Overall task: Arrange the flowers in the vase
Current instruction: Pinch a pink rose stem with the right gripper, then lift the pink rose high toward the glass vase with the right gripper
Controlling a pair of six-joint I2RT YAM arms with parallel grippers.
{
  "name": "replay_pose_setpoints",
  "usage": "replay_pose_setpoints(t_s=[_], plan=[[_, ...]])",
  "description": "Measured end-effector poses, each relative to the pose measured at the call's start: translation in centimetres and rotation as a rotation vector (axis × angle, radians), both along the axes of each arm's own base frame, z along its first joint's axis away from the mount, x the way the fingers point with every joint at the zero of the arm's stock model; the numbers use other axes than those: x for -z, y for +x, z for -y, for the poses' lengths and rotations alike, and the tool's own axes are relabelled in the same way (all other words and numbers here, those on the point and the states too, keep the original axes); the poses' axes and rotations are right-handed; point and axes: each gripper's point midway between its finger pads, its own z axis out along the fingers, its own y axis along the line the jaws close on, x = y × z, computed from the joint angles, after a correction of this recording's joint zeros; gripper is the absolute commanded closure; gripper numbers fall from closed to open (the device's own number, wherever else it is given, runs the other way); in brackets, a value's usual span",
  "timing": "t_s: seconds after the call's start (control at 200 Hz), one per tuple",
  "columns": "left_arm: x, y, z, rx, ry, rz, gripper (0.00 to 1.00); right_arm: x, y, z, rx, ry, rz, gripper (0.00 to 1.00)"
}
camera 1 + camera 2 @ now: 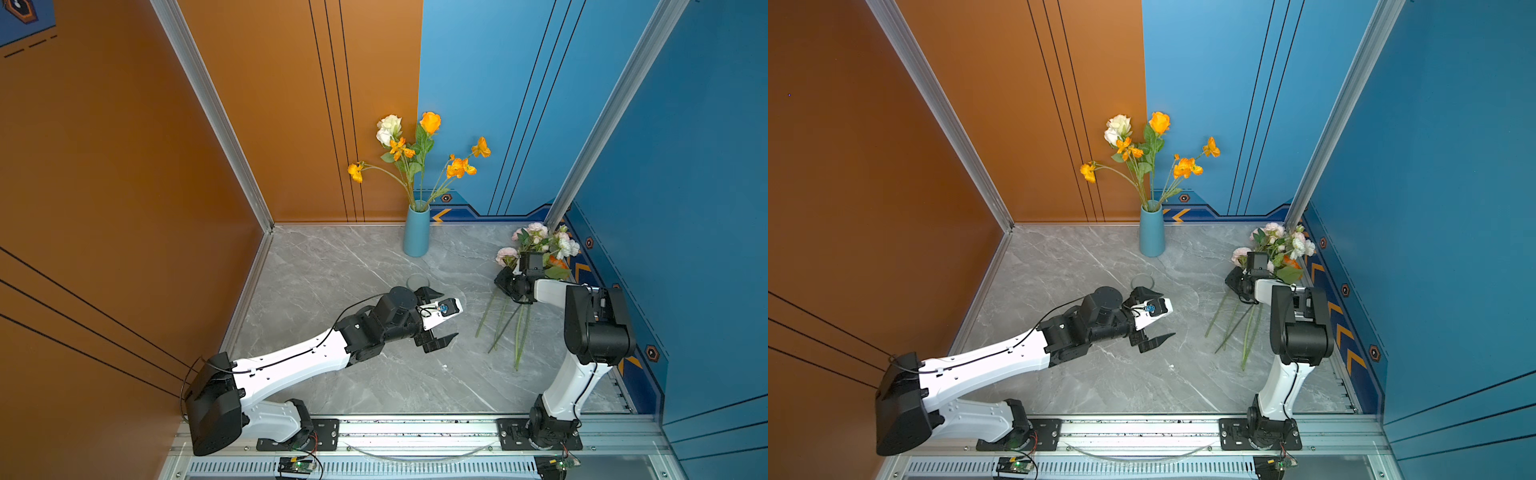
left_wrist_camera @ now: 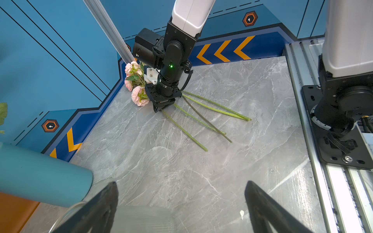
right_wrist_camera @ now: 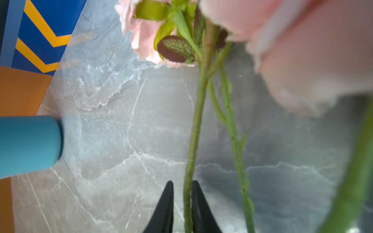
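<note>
Blurred pink petals crowd the right wrist view. Just past them the right tool sits with its two black tips drawn close on either side of one green stem — clenched on it, as far as that view shows. A second stem lies free just beside the tips.

In both top views this tool is down on the table among the loose flowers. Their pink and white heads lie beyond it, and their bare stems fan out behind it toward the arm's base.

The step in hand looks like picking one pink flower out of the pile. The blue vase stands well apart from this tool and already holds orange and white blooms.

The next move probably calls for a straight lift, so the held stem slips clear of its neighbours. Then comes a swing to the vase with the cut end tipped down into a narrow, half-filled mouth.

The left tool hangs wide open and holds nothing — the vase stands beyond its tips.
</note>
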Motion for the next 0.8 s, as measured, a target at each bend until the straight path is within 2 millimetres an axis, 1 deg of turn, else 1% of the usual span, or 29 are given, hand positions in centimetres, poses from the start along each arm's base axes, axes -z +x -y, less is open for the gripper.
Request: replay_pose_setpoints(t_s=[0.06,0.135,0.19,0.265,0.41,0.546,0.626,0.706,0.796], plan=[[0.0,0.0,0.0,0.0,0.0,0.0,0.02,-0.4,-0.1,-0.4,-0.013,-0.008,0.004,1.0],[0.0,0.0,0.0,0.001,0.001,0.002,0.02,-1.7,-0.3,-1.0,-0.04,-0.024,0.021,1.0],[0.0,0.0,0.0,0.001,0.001,0.003,0.02,-3.2,-0.6,-1.7,-0.065,-0.047,0.04,1.0],[0.0,0.0,0.0,0.002,0.003,0.006,0.02,-5.8,-0.9,-2.7,-0.107,-0.093,0.075,1.0],[0.0,-0.1,0.0,0.005,0.004,0.009,0.02,-12.3,-1.2,-5.0,-0.183,-0.176,0.2,1.0],[-0.3,0.0,-0.1,0.002,0.005,0.022,0.02,-17.2,-2.4,-6.0,-0.216,-0.237,0.31,1.0],[-1.0,-0.1,-0.4,0.001,-0.008,0.039,0.02,-19.8,-3.1,-6.4,-0.228,-0.266,0.375,1.0],[-2.3,-0.1,-1.0,0.0,-0.031,0.063,0.02,-22.4,-3.9,-6.6,-0.233,-0.292,0.442,1.0],[-3.9,-0.2,-2.3,0.012,-0.073,0.082,0.02,-26.2,-5.1,-7.3,-0.242,-0.325,0.557,1.0]])
